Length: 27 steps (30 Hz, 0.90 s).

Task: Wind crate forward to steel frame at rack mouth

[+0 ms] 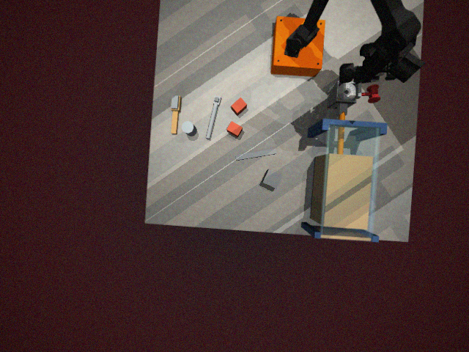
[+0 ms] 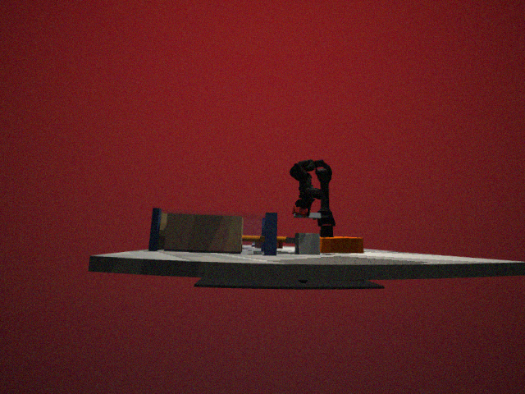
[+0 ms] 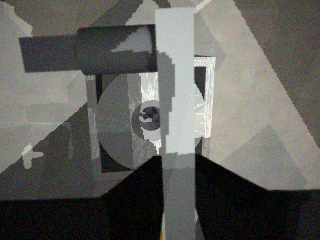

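The crate sits flat inside the clear-panelled cubby. A gap separates its front from the blue frame at the mouth. An orange strap runs from the crate to the winch. My gripper is shut on the grey bar of the winch handle, held above the winch. The handle's red knob shows to the right of the winch in the top view. In the wrist view the square key appears up-left of the round hole; it is not in it.
An orange block stands beside the winch. Further left lie an orange-handled tool, a grey cylinder, a grey bar tool, two red blocks, a thin strip and a grey block.
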### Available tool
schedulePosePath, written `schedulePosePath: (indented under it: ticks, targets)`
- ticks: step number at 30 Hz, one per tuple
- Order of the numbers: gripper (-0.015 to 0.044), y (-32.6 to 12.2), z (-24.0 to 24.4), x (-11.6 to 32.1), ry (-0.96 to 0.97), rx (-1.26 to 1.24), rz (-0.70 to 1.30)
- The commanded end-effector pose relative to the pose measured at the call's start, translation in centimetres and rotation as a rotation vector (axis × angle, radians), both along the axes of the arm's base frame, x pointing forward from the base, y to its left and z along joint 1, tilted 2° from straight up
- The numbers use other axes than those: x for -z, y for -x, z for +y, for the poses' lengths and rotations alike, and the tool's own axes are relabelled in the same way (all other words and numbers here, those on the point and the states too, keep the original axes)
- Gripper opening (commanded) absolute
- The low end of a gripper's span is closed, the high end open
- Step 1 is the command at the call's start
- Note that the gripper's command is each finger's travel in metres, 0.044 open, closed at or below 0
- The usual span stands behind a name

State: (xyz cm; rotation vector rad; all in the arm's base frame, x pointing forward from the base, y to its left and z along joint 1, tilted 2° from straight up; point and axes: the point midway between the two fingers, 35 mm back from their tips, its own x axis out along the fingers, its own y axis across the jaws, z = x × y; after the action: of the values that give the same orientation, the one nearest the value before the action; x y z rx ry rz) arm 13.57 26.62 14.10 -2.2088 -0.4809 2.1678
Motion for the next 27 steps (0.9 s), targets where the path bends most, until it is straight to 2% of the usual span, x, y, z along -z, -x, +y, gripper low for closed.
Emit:
schedulePosePath:
  ticks: [1,27]
  targets:
    - [0.0000,0.08,-0.08,0.06,-0.079,-0.009,0.020]
    - [0.0000,0.05,-0.10,0.10,-0.490,-0.028,0.117]
